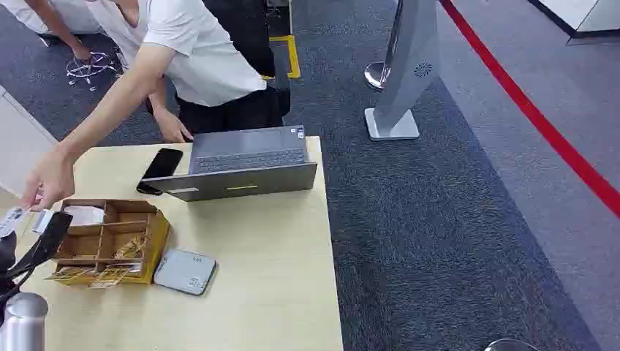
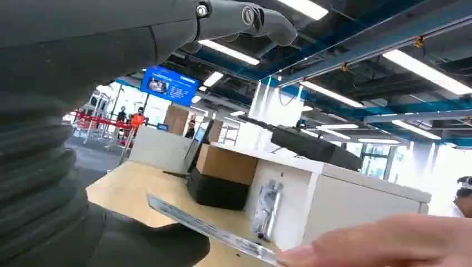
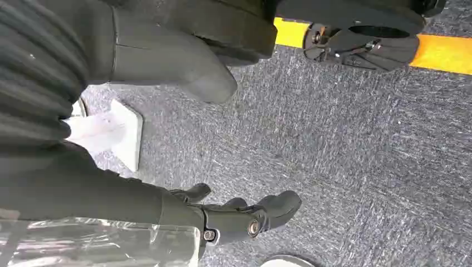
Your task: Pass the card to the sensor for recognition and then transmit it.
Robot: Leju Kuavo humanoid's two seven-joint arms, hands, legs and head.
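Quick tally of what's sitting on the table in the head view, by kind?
Laptop: 1
Black phone: 1
Grey card reader: 1
Compartmented cardboard box: 1
Total: 4

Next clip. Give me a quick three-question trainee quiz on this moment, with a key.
1. True or false: the laptop on the table is closed.
2. What lies just beside the cardboard organiser, towards the robot's right? A) a mug B) a flat grey sensor pad C) a stapler
3. Fill in: the right hand hangs over the ____ with nothing in it.

Key: 1 false, its keyboard shows; 2 B; 3 carpet.
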